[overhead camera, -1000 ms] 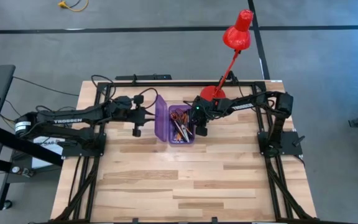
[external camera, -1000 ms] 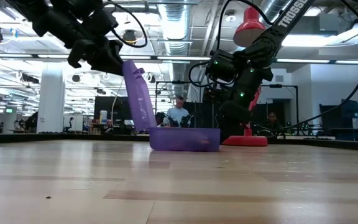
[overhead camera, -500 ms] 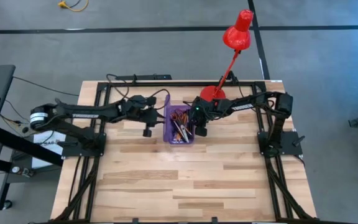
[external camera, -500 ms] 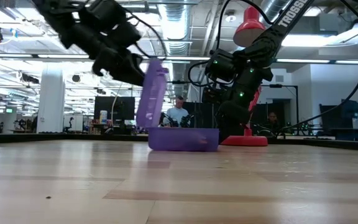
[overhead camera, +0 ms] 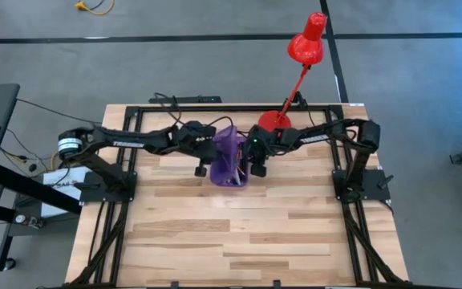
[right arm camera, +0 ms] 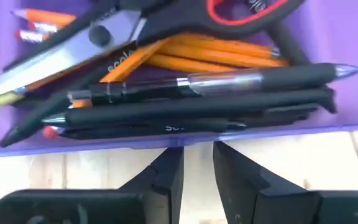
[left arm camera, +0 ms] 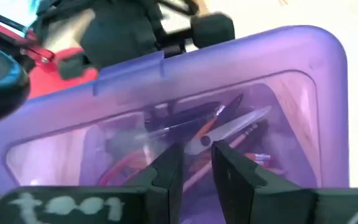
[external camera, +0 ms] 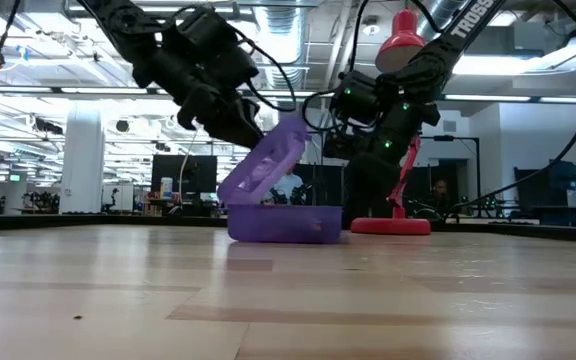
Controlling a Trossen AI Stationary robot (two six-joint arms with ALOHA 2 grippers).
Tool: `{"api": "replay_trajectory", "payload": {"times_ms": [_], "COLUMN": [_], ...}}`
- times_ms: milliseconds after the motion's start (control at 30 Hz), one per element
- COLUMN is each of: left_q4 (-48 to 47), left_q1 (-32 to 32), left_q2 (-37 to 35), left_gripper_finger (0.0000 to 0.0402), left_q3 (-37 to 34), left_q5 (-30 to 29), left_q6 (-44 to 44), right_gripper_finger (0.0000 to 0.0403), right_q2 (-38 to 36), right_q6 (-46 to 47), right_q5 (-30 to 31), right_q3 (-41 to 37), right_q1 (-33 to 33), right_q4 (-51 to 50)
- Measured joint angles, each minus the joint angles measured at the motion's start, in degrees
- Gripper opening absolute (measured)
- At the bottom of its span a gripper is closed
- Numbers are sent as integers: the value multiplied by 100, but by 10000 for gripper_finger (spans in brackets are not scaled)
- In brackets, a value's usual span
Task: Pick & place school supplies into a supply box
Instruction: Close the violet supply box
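Observation:
The supply box (overhead camera: 229, 156) is a translucent purple case at the table's far middle. Its base (external camera: 283, 222) rests flat on the wood, and its lid (external camera: 268, 165) slants half-way over it from the hinge on the left. Inside lie orange pencils (right arm camera: 216, 59), dark pens (right arm camera: 197, 106) and red-handled scissors (right arm camera: 166, 18). My left gripper (left arm camera: 190, 158) is against the lid's outer face, its fingers shut but for a narrow slit. My right gripper (right arm camera: 197, 155), likewise nearly closed with nothing between its fingers, stands at the base's right long wall (right arm camera: 260, 134). My left gripper presses its shut fingertips (left arm camera: 166, 168) on the lid's outer face (left arm camera: 191, 134), about the middle of the panel. It comes from the table's left, slanting down. The lid stands tilted over the base, its free edge (external camera: 303, 125) raised toward the right. My right gripper's fingertips (right arm camera: 166, 162) stand just outside the base's right wall, slanting down from the table's right; whether they touch it I cannot tell.
A red desk lamp (overhead camera: 295, 72) stands with its round foot (external camera: 393, 225) just behind the box's right end, its head reaching past the table's far edge. The near half of the wooden table (overhead camera: 239, 233) carries nothing. People sit in the room behind.
My left gripper has gone toward the table's right and somewhat down, pushing the lid along. The lid has swung on its hinge from leaning outward left, through upright, to slanting over the base. The right gripper has kept still.

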Motion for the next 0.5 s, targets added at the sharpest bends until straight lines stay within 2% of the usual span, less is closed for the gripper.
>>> {"api": "replay_trajectory", "payload": {"times_ms": [233,500], "left_q4": [78,96], "left_q1": [2,2], "left_q2": [337,373], "left_gripper_finger": [73,73], "left_q3": [4,4], "left_q5": [234,283], "left_q6": [-109,-230], "right_gripper_finger": [82,82], "right_q2": [-345,-1150], "right_q6": [58,421], "right_q5": [79,827], "right_q3": [4,9], "right_q1": [-2,-4], "right_q4": [-45,-764]}}
